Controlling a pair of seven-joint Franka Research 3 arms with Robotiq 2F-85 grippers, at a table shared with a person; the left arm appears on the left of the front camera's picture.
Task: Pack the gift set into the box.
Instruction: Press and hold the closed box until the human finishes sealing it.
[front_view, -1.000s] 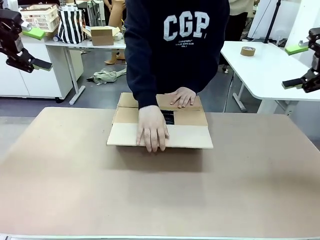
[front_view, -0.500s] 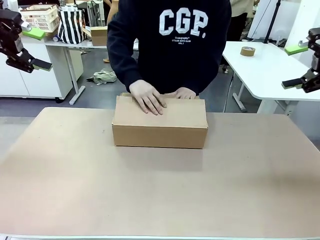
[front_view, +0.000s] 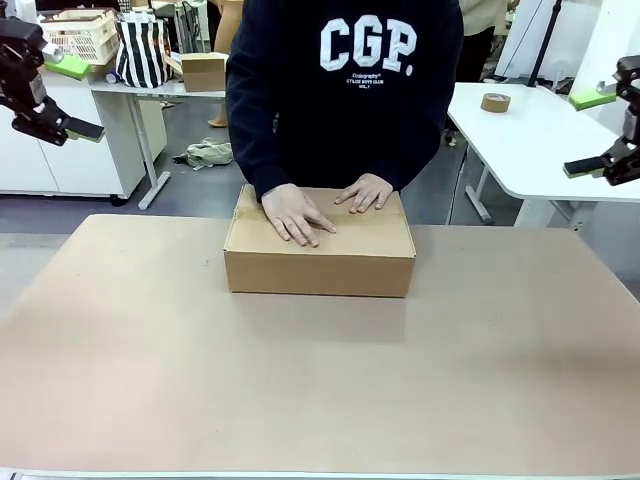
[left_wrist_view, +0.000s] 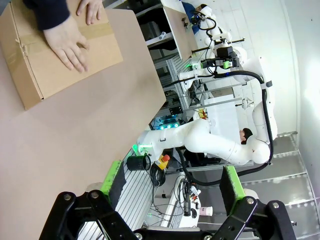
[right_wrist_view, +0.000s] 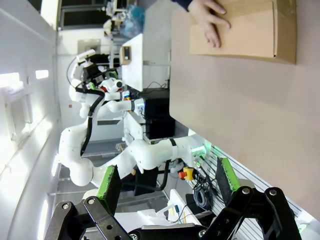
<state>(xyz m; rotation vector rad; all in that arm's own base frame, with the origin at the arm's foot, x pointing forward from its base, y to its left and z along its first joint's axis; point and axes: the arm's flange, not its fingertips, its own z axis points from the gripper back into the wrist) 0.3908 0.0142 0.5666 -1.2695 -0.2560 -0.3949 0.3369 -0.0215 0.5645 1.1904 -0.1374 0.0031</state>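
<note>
A large brown corrugated cardboard carton (front_view: 320, 262) sits shut on the tan-covered bench (front_view: 320, 390), near its far edge and about midway across. A strip of brown tape (left_wrist_view: 102, 31) runs along its top seam, and the closed flaps hide whatever is inside. A person in a dark blue sweatshirt (front_view: 350, 100) stands just behind it, one hand (front_view: 296, 213) lying palm down on the lid and the other hand (front_view: 366, 192) resting nearer the lid's far edge. The left arm's fingers (front_view: 68, 68) hang high at the picture's left edge, well apart from the carton, spread wide with nothing between them. The right arm's fingers (front_view: 592, 99) hang at the opposite edge, likewise spread and empty. In the left wrist view the green-padded fingers (left_wrist_view: 112, 181) stand open, with the carton (left_wrist_view: 55, 55) and both hands far off in the upper corner. The right wrist view shows its own fingers (right_wrist_view: 108, 187) apart in the same way, with the carton (right_wrist_view: 250, 35) at the top.
</note>
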